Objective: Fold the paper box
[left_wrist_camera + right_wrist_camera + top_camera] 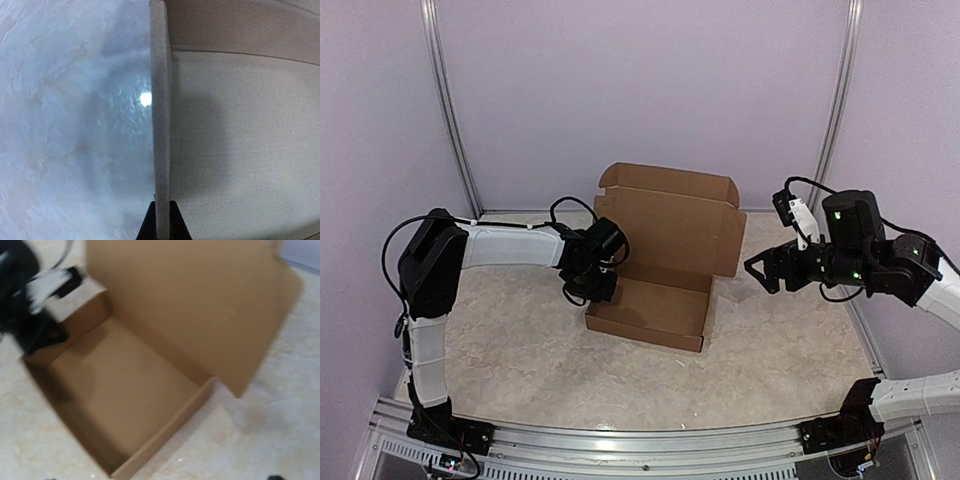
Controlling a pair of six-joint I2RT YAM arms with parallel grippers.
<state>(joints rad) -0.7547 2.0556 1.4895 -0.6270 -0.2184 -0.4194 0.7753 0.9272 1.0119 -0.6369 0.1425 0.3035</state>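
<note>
At the near edge, the two arm bases are seen bolted to a metal rail. Beyond it, the paper box is set on the middle of the pale table, its shallow tray folded up with low walls on the near, left and right sides. The tray's left wall is pinched edge-on between the closed fingers of the left gripper, which is reached in from the left. To the right of the box and clear of it, the right gripper is held above the table with its jaws spread wide and nothing between them. At the far side of the tray, the lid panel is stood upright, with small flaps at its top corners.
</note>
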